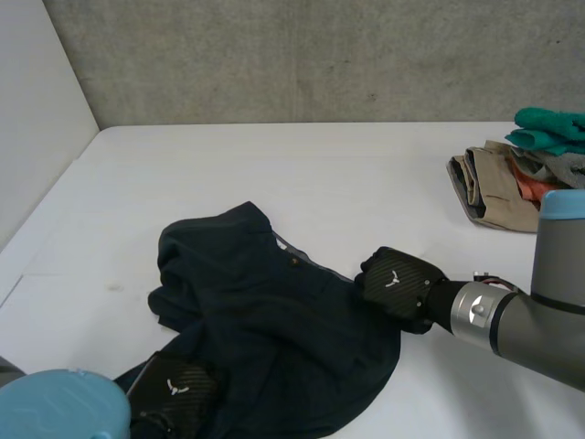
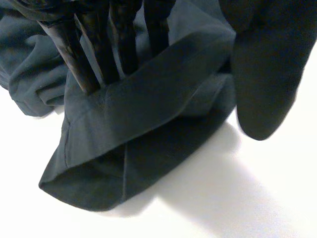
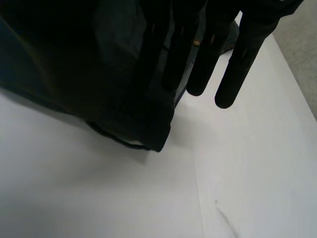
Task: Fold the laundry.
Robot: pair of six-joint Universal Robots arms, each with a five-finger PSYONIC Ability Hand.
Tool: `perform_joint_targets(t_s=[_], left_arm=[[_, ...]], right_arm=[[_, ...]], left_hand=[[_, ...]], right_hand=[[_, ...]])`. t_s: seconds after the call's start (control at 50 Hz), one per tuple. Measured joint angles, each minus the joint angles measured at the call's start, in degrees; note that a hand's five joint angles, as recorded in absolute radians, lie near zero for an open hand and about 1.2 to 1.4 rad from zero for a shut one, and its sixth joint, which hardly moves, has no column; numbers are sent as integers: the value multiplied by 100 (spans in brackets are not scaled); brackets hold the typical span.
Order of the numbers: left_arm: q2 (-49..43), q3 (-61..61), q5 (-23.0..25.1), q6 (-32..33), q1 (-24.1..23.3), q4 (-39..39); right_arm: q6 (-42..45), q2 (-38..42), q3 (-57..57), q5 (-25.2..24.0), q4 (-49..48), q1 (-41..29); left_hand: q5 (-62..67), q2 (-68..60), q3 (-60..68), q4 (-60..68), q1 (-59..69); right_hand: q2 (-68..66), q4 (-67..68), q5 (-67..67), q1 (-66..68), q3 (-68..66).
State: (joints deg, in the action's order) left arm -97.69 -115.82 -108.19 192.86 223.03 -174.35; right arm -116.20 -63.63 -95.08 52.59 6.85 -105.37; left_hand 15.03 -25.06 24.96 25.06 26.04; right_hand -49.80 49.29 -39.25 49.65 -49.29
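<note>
Nearest you, the light-blue cap of the left arm (image 1: 59, 407) is cut off at the edge of the head view. Just past it your left hand (image 1: 174, 389) lies back-up on the near edge of the dark navy trousers (image 1: 274, 320). A small white mark sits on the back of the hand, too small to read.

In the left wrist view its fingers (image 2: 124, 44) run straight and close together. Their tips are hidden behind a folded leg hem. The thumb (image 2: 267, 74) stands apart beside the cloth and is not closed on it.

The trousers lie crumpled in the middle of the white table (image 1: 274, 165). The waistband is toward the far side, with a paler lining and a small brown button (image 1: 294, 261).

Your right hand (image 1: 398, 283) rests at the trousers' right edge, beside the waistband, and carries the same unreadable white mark. In its wrist view the fingers (image 3: 237, 69) hang straight and slightly spread. The outer ones are over bare table, and the others are hard to separate from the dark cloth. The thumb is out of sight.

Well apart, at the table's far right, sits a stack of folded clothes (image 1: 498, 187). It holds beige, orange and grey pieces with a teal piece (image 1: 548, 133) on top, partly cut off and partly behind the right arm (image 1: 530, 320). A grey wall (image 1: 320, 55) closes the scene.
</note>
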Motion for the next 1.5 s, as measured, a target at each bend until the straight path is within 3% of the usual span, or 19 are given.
perform_joint_targets(t_s=[0.02,0.04,0.06,0.14,0.32,0.44,0.56,0.72,0.78,0.84,0.9,1.0,1.1,1.26,1.38,1.5], left_arm=[[-66,-3,-5,47,33,-164],[-98,-2,-9,80,53,-276],[-129,1,-12,122,76,-421],[-166,76,19,348,187,-1021],[522,832,477,734,494,-1124],[1251,1371,911,574,658,-540],[1190,1314,1003,406,734,-99],[1239,1210,809,337,769,1],[1412,1212,776,334,765,-25],[1570,1219,770,333,752,-50],[1688,1230,770,332,741,-53],[1944,1315,783,328,769,43],[2252,1558,860,324,883,234],[2535,2283,1170,187,1387,667],[2258,2656,1420,-176,1805,881],[1236,2917,1668,-494,1926,839]], right_arm=[[-93,40,-16,-5,-131,-28],[-150,58,-22,-5,-202,-45],[-206,73,-28,-4,-262,-61],[-457,77,-24,21,-491,-116],[-1158,-661,321,208,-375,-69],[-1609,-1244,509,298,137,-12],[-1188,-948,394,276,387,16],[-566,43,339,251,293,-64],[-564,359,371,250,132,-136],[-680,552,430,256,-134,-195],[-1004,596,482,282,-451,-221],[-1786,19,480,317,-840,-147],[-2305,-1198,526,333,-726,178],[-2475,-2898,1508,415,957,895],[-2415,-2928,2228,451,2080,1010],[-2139,-2092,2521,793,2368,488]], left_hand=[[1676,-1820,1806,1698,2001],[1919,-2071,2050,1945,2274],[3403,-3459,3411,3435,3721],[4046,-4328,4279,4328,4005],[4046,-4335,4300,4351,4005],[4046,-4335,4300,4353,4005],[4046,-4342,4300,4354,4005],[4046,-4343,4308,4355,4005],[4046,-4343,4308,4356,4006],[4046,-4343,4308,4356,4006],[4046,-4343,4308,4356,4005],[4046,-4343,4308,4357,4005],[4046,-4343,4309,4357,4005],[4082,-4357,4339,4360,4005],[4149,-4357,4340,4378,4005],[4230,-4357,4340,4379,4005]], right_hand=[[-906,904,-911,890,-895],[-1409,1360,-1377,1381,-1347],[-1642,1632,-1645,1549,-1614],[-1758,1902,-1778,1550,-1848],[-1758,1916,-1778,1550,-1852],[2744,-2558,2699,-2782,2567],[2896,-2947,3072,-2933,2913],[2897,-2947,3071,-2933,2913],[2484,-2450,2468,-2463,2439],[-342,291,-165,-276,-304],[-1713,1704,-1506,976,-1711],[-1771,1910,-1778,1228,-1856],[-1771,1918,-1795,1228,-1856],[-1771,1927,-1843,1228,-1859],[-1771,1928,-1853,1228,-1869],[-1770,1929,-1853,1307,-1886]])
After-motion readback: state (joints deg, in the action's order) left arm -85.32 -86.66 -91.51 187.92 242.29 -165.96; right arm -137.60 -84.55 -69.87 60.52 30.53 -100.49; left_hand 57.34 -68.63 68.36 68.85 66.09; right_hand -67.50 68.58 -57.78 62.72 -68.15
